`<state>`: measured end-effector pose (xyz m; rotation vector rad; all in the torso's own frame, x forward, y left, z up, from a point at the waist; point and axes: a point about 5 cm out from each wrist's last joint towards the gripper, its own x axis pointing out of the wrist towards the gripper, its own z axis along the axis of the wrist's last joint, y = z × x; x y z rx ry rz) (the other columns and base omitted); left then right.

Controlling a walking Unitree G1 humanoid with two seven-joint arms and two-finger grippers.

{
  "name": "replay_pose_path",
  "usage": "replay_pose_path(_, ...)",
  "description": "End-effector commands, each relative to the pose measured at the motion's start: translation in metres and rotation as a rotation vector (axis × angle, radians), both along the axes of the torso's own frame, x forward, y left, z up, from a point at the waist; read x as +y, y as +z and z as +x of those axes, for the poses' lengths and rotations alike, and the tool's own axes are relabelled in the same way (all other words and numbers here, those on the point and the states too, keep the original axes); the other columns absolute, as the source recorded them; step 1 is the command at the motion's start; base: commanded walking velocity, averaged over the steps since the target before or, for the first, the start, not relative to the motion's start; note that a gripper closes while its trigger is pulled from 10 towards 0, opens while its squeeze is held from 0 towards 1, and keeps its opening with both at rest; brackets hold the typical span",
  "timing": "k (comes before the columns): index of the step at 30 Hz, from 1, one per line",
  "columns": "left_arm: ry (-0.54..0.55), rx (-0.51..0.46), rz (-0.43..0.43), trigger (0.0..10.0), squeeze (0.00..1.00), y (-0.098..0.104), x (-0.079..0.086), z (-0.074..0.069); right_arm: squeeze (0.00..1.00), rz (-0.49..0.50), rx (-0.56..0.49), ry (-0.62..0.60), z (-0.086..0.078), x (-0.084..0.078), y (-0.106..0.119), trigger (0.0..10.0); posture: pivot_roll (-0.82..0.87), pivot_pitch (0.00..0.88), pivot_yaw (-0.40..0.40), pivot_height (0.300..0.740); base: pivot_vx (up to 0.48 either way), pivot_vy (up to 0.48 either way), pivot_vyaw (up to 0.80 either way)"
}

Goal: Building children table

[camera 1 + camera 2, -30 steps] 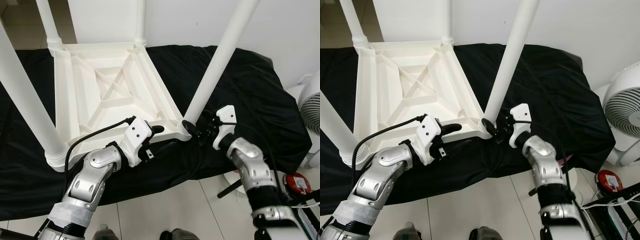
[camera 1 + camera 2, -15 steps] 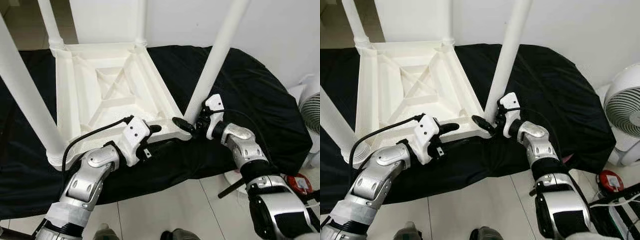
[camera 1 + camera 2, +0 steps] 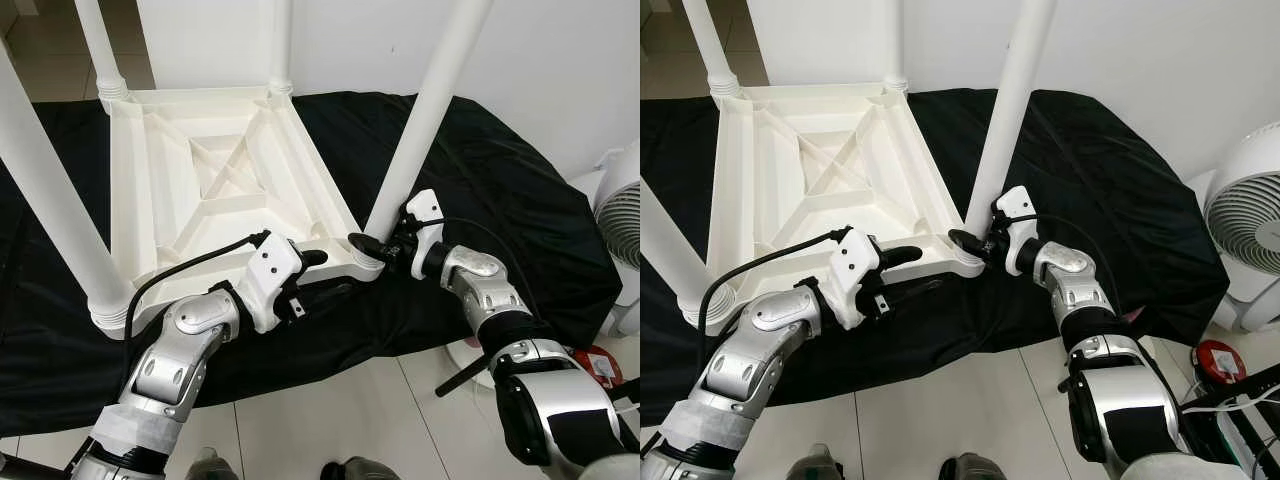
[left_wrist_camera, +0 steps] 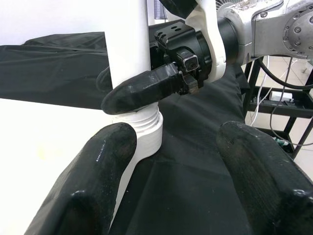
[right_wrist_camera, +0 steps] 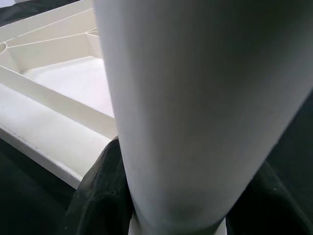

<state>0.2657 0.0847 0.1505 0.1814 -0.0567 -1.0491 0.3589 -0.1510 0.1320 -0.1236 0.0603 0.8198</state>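
Right gripper clamps base of near-right leg. Left gripper, fingers wide, braces upturned white table at near edge. Plastic likely light, stiff, slippery; grip low by threaded collar.

A room in a home, by the look of it: pale tiled floor, plain white wall, a white fan standing at the side, cables trailing by a black rack.

table: white plastic, smooth, slight sheen
leg: smooth white plastic
cloth: black, matt fabric
arms: brushed silver metal
fingers: black, finely textured, faint gloss
floor: glossy pale tiles
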Motion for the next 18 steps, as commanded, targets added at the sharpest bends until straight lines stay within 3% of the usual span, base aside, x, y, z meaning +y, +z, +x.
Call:
replay_pose_path(1, 0.034, 0.002, -0.007, 10.0, 0.0, 0.0, -0.001, 0.0, 0.0, 0.006, 0.013, -0.065, 0.001, -0.006, -0.003, 10.0, 0.11, 0.0, -0.089, 0.74, 0.0, 0.0, 0.0)
replay_pose_path(8, 0.032, 0.006, -0.009, 10.0, 0.0, 0.0, -0.002, 0.0, 0.0, 0.021, 0.016, -0.19, 0.001, -0.001, -0.007, 10.0, 0.09, 0.0, -0.077, 0.74, 0.0, 0.0, 0.0)
replay_pose_path(13, 0.004, 0.025, -0.015, 10.0, 0.0, -0.003, -0.008, -0.002, 0.0, 0.069, 0.036, -0.398, -0.005, 0.018, -0.013, 10.0, 0.07, 0.0, -0.062, 0.74, 0.0, 0.0, 0.0)
replay_pose_path(17, 0.002, 0.026, -0.015, 10.0, 0.0, -0.003, -0.008, -0.002, 0.0, 0.071, 0.027, -0.428, -0.006, 0.02, -0.013, 10.0, 0.07, 0.0, -0.062, 0.74, 0.0, 0.0, 0.0)
replay_pose_path(18, -0.002, 0.027, -0.015, 10.0, 0.0, -0.003, -0.008, -0.003, 0.0, 0.069, 0.036, -0.502, -0.008, 0.023, -0.015, 10.0, 0.06, 0.0, -0.061, 0.74, 0.0, 0.0, 0.0)
